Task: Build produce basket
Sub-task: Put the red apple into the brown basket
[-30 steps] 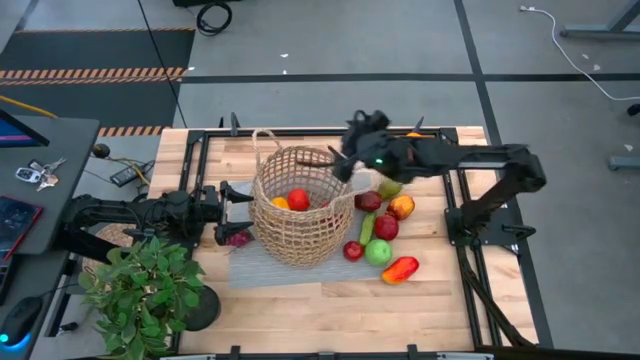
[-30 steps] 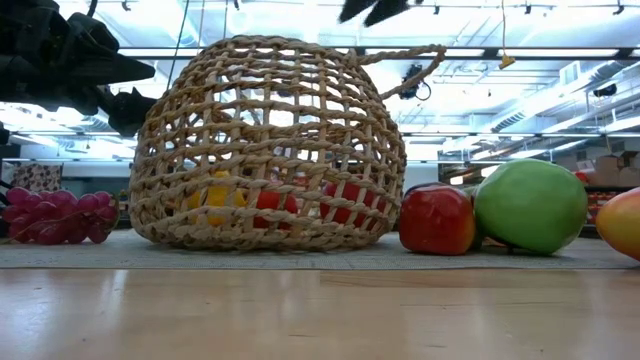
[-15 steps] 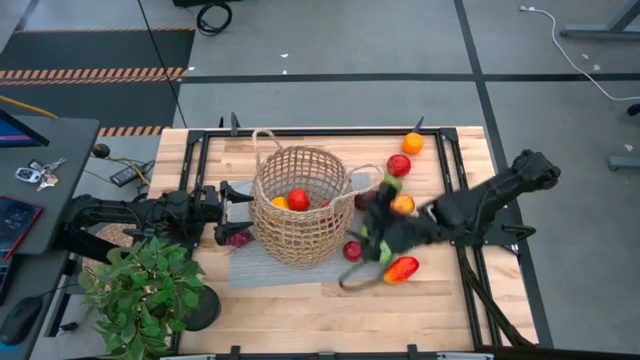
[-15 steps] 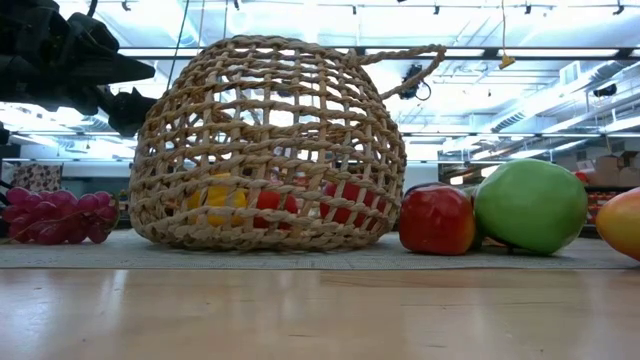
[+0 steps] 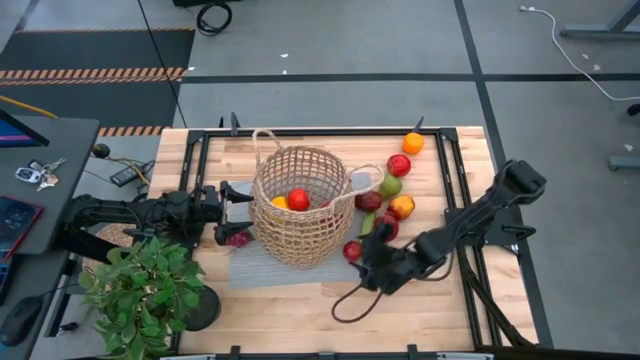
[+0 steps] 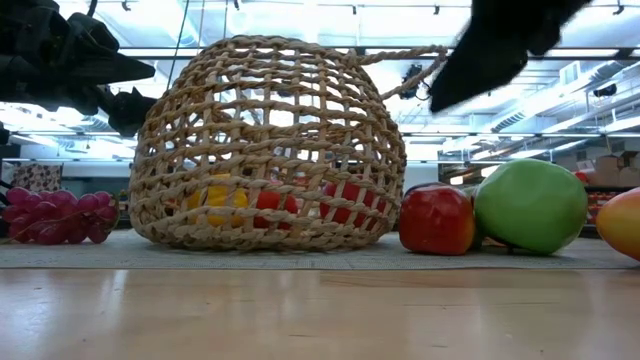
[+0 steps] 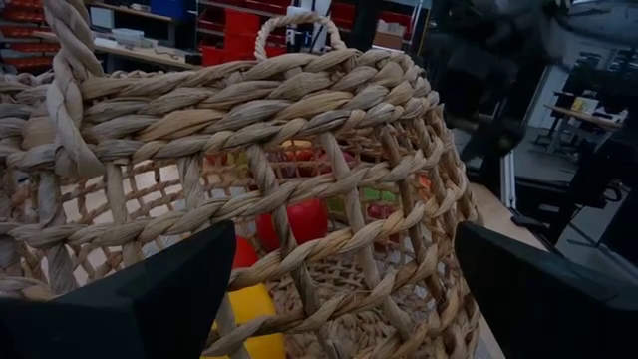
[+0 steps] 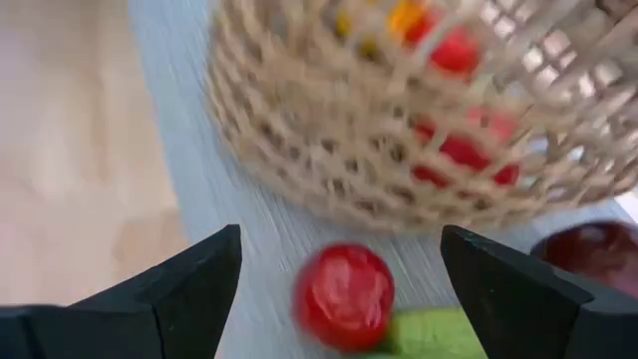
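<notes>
While the basket (image 5: 300, 205) sits at the centre of the high view on the bench (image 5: 300, 300), the right tool (image 5: 372, 268) hovers at lower right, fingers spread wide and holding nothing, a small red fruit (image 8: 344, 295) just ahead between them. At left, the left tool (image 5: 228, 210) waits fully open, empty, beside the basket's wall.

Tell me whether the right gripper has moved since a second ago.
Yes. In the high view the right gripper has swung from above the basket's far-right rim to the near-right side of the basket, now over the fruit beside the small red apple.
</notes>
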Motion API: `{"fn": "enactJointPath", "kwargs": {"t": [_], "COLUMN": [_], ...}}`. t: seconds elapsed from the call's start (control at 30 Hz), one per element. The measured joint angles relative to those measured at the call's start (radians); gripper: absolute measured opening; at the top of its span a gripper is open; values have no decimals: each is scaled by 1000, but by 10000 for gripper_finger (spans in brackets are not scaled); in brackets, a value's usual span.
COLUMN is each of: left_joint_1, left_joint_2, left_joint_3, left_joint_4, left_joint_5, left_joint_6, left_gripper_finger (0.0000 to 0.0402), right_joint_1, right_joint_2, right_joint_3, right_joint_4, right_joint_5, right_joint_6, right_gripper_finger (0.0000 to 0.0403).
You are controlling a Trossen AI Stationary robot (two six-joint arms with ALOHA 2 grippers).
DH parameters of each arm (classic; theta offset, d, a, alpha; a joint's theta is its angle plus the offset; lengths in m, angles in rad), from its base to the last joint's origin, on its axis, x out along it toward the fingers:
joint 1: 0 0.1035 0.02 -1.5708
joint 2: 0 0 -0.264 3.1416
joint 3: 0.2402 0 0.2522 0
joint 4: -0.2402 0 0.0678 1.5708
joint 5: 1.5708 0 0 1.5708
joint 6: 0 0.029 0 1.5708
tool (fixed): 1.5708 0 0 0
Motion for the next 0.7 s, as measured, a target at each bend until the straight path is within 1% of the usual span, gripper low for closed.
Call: {"fn": "enactJointPath", "kwargs": {"t": [0.1, 0.17, 0.33, 0.43, 0.53, 0.7], "left_joint_1": [0, 0, 0, 0, 0, 0], "left_joint_2": [0, 0, 0, 0, 0, 0], "left_joint_3": [0, 0, 0, 0, 0, 0], "left_joint_4": [1, 1, 2, 1, 0, 0], "left_joint_5": [0, 0, 0, 0, 0, 0], "left_joint_6": [0, 0, 0, 0, 0, 0], "left_gripper_finger": [386, 386, 386, 386, 386, 386], "right_joint_1": [-16, -33, -98, -130, -150, -167], "right_joint_2": [64, 101, 169, 195, 228, 247], "right_joint_3": [23, 27, 28, 32, 27, 29], "right_joint_4": [13, 39, 56, 66, 48, 34], "right_joint_5": [-5, -31, -182, -198, -249, -283], "right_joint_6": [-1, 3, 58, 56, 54, 48], "right_gripper_finger": [348, 348, 363, 377, 385, 381]}}
